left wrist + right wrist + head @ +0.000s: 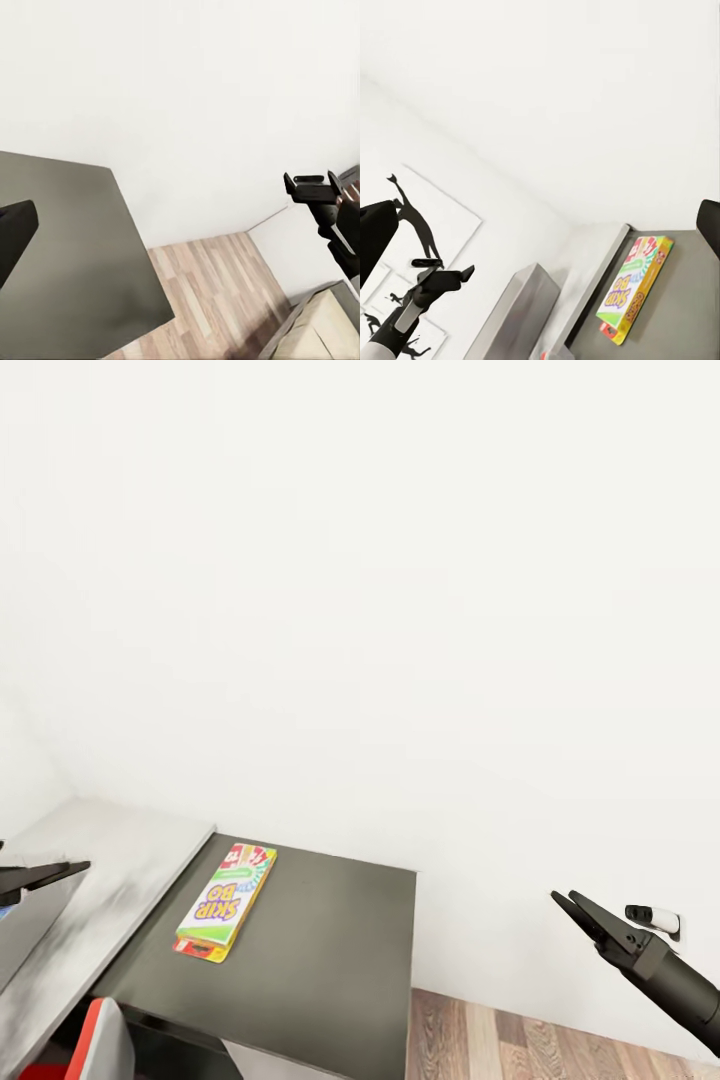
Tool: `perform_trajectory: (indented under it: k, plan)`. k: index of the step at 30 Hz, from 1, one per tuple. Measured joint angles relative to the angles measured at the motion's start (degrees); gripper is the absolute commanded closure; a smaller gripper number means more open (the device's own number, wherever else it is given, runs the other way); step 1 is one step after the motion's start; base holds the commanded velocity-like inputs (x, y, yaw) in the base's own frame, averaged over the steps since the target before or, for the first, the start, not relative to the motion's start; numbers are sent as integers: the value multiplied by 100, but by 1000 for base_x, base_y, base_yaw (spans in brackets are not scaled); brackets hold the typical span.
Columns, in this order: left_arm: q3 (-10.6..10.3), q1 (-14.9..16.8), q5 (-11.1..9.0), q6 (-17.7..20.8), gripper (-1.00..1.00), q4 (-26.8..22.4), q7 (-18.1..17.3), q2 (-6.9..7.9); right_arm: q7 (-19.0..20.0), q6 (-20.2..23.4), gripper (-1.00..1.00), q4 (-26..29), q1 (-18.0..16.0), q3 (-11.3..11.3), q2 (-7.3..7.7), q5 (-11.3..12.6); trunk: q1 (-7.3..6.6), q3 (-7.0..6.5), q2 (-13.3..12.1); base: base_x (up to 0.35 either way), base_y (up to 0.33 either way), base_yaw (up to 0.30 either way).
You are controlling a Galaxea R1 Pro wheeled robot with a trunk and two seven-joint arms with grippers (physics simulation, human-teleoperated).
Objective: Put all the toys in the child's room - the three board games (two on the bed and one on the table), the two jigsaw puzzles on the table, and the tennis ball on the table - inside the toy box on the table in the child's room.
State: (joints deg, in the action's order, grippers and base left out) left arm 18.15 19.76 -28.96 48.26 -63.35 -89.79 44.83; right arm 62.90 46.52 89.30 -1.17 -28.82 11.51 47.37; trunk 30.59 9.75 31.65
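Observation:
A white and yellow SKIP BO board game (225, 901) lies flat on the dark grey lower section (330, 950) of the table, near its left side; the right wrist view has it too (634, 286). The pale glossy desk top (120, 850) rises to its left. A grey sloping wall of the toy box (30, 930) shows at the left edge, under my left gripper (75, 871), which is open and empty. My right gripper (564, 898) hangs open and empty over the floor, right of the table. Its fingers (375, 236) stand wide apart.
A white wall fills the back. Wood plank floor (520, 1040) lies right of the table, and a small white camera sits on my right gripper. A red and white chair (100, 1040) is at the bottom left. Black silhouette pictures (424, 217) hang on a side wall.

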Motion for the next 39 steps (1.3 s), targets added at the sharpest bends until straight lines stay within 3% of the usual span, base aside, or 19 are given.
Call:
perform_trajectory:
  k: [5,10,13,16,20,22,25,29,32,34,37,39]
  plan:
    - [1,3,10,53,-100,0,125,16,0,0,-100,0,0,0,0,0,0,-34,0,9,-1,-211]
    - [2,64,17,195,-100,-92,1092,16,0,-2,-100,0,0,0,0,-3,1,-69,0,2,0,-211]
    - [-9,170,12,529,-100,-286,1965,-23,-3,-6,-100,-9,0,0,0,-10,1,-89,0,0,0,-211]
    - [-17,271,-2,704,-100,-466,2489,-98,-8,-8,-100,-14,0,0,0,-15,0,-110,0,0,0,-211]
    - [-37,464,-8,839,-100,-580,3167,-315,-15,-9,-100,-18,0,0,0,-17,1,-137,-1,0,0,-211]
    - [-46,595,-11,881,-100,-599,3639,-497,-18,-10,-100,-19,0,-4,0,-17,1,-151,-1,0,0,-211]
    - [-56,766,-18,929,-100,-584,4373,-714,-23,-15,-100,-21,0,-2,0,-20,1,-171,-1,0,0,-211]
    - [-100,1038,-32,1047,-100,-476,5620,-1013,-25,-17,-100,-21,0,-6,0,-25,1,-199,-1,0,0,-211]
    - [-374,1346,-53,1088,-100,-245,6538,-1251,-26,-17,-100,-21,0,-8,0,-26,1,-218,-1,0,0,-194]
    - [-581,1519,-59,1096,-100,-47,6900,-1322,-26,-17,-100,-23,0,-8,0,-27,1,-227,-1,0,0,-120]
    - [-1137,1998,-64,1082,-100,716,7621,-1453,-26,-19,-100,-21,-1,-8,0,-28,1,-233,-2,0,0,-54]
    - [-1389,2267,-59,1052,-100,1229,7877,-1529,-26,-23,-100,-19,-1,-8,0,-28,1,-234,-2,0,0,-22]
